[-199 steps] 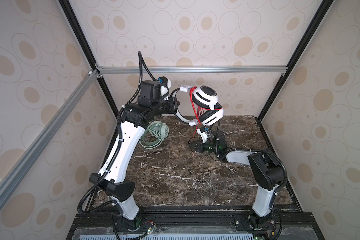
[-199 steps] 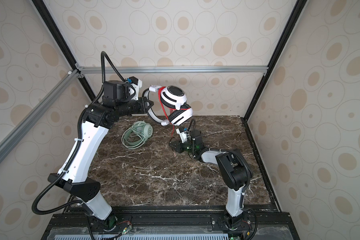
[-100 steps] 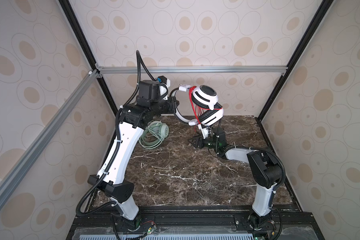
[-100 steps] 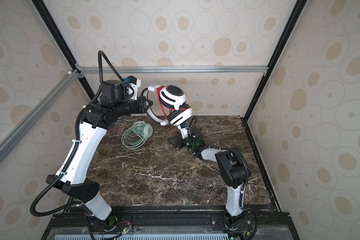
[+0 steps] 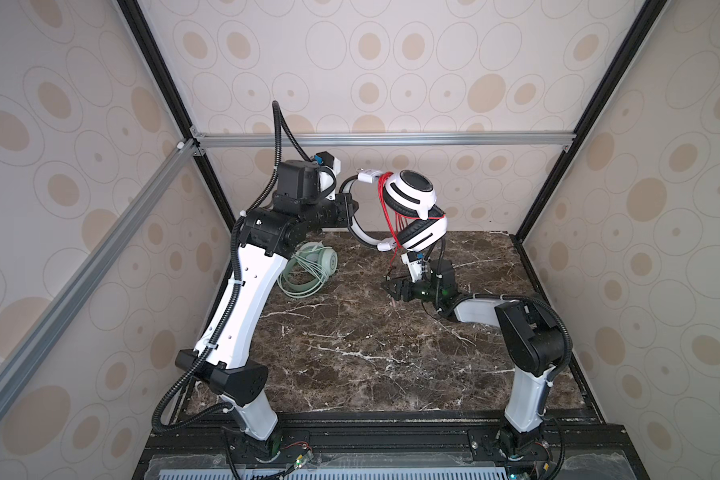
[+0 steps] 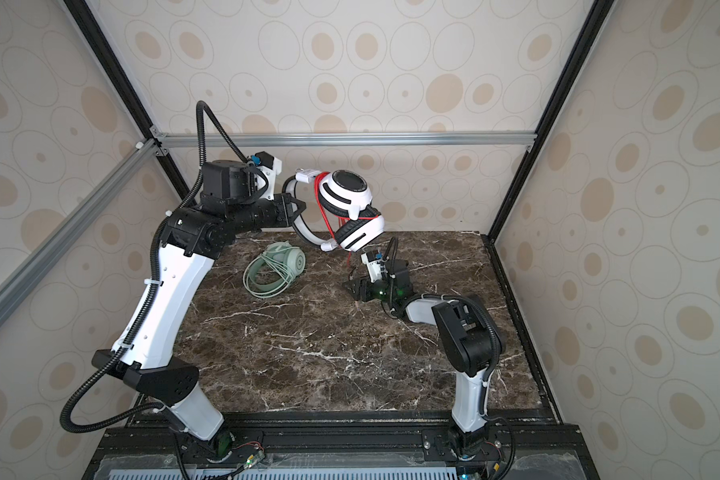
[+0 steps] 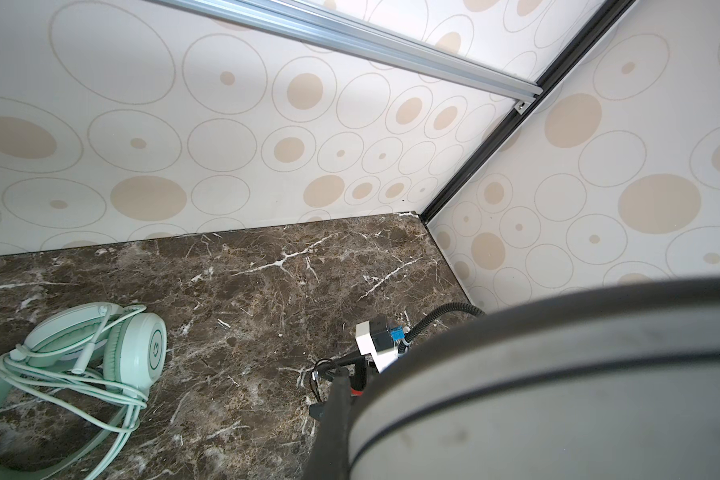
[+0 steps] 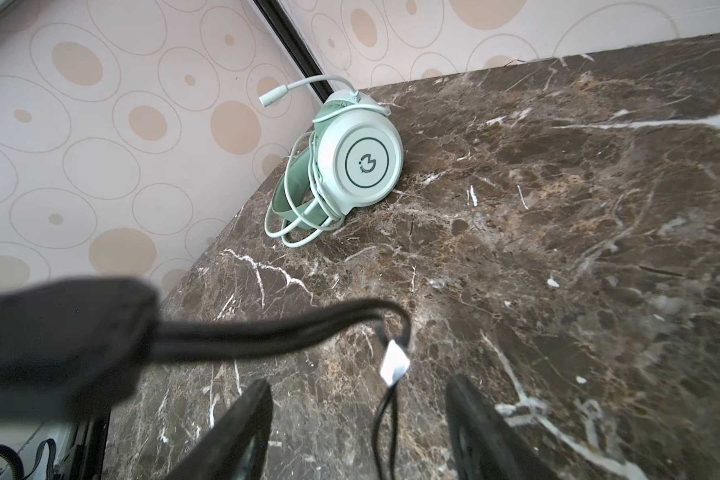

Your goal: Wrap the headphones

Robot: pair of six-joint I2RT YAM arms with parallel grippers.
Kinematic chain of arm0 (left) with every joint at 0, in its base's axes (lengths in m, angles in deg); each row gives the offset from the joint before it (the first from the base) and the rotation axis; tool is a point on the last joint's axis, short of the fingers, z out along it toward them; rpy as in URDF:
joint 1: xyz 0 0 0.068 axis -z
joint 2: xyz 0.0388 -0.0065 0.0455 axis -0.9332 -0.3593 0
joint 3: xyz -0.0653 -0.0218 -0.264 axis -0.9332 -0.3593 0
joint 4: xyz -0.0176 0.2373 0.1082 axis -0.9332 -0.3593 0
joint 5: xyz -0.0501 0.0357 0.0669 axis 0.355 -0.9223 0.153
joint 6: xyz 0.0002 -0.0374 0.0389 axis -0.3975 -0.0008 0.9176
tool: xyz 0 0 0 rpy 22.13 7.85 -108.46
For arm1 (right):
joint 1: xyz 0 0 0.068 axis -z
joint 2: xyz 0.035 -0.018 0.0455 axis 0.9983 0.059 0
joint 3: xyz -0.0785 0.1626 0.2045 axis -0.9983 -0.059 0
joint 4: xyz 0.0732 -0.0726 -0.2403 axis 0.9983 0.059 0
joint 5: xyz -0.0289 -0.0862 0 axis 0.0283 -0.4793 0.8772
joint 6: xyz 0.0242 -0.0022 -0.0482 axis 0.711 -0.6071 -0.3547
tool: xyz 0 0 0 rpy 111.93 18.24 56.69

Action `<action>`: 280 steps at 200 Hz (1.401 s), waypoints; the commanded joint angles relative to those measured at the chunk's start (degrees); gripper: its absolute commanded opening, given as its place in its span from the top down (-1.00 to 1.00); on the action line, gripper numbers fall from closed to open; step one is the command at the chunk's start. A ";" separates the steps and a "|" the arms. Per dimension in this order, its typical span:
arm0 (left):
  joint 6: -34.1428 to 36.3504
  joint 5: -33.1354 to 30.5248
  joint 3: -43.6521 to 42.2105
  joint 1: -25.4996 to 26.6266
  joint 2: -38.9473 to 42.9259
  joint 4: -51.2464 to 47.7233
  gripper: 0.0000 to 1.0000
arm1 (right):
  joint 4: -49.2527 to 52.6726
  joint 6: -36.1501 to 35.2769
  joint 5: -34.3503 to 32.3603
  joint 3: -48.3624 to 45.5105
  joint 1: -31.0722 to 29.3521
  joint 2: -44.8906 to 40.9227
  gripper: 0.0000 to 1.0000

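Cable tail point(image 8: 393, 365) dangles from the white headphones point(image 5: 410, 199), which the left jaws pinch by the headband, high over the back of the counter point(image 5: 350, 353). The right jaws wait just below, spread and empty, and the right wrist view shows the tail's end hanging between them. The mint headphones point(image 5: 308, 270) lie wrapped near the left arm.

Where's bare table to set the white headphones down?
Free: the front half of the marble table, and its back right corner. Crowded: back left holds the mint green headphones; back centre has the right hand, low, under the white-and-black headphones held by the left hand.
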 commanded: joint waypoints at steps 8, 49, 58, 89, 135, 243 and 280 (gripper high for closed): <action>-1.86 2.26 2.72 -0.13 1.94 3.82 1.00 | 0.25 -0.04 1.06 0.98 0.09 0.04 -0.36; -1.95 2.34 3.21 -0.12 1.85 3.61 1.00 | -10.63 7.62 7.00 2.95 0.12 6.86 -0.16; -2.03 2.38 3.19 -0.14 1.93 3.61 1.00 | -14.20 10.15 8.58 3.24 0.10 8.53 0.01; -2.12 2.48 3.35 -0.18 2.11 3.70 1.00 | -24.11 17.14 10.52 2.80 0.36 11.81 0.80; -2.20 2.07 3.35 -0.17 2.11 3.46 1.00 | -27.68 20.24 10.93 0.25 0.68 11.34 1.00; -4.07 -16.99 8.08 -4.91 -0.53 -0.01 1.00 | 30.16 -8.32 -3.83 -13.70 -1.64 -21.80 1.00; -2.84 -27.05 7.31 -5.20 -1.56 -0.43 1.00 | 43.00 -13.11 -9.98 -12.84 -7.98 -30.35 1.00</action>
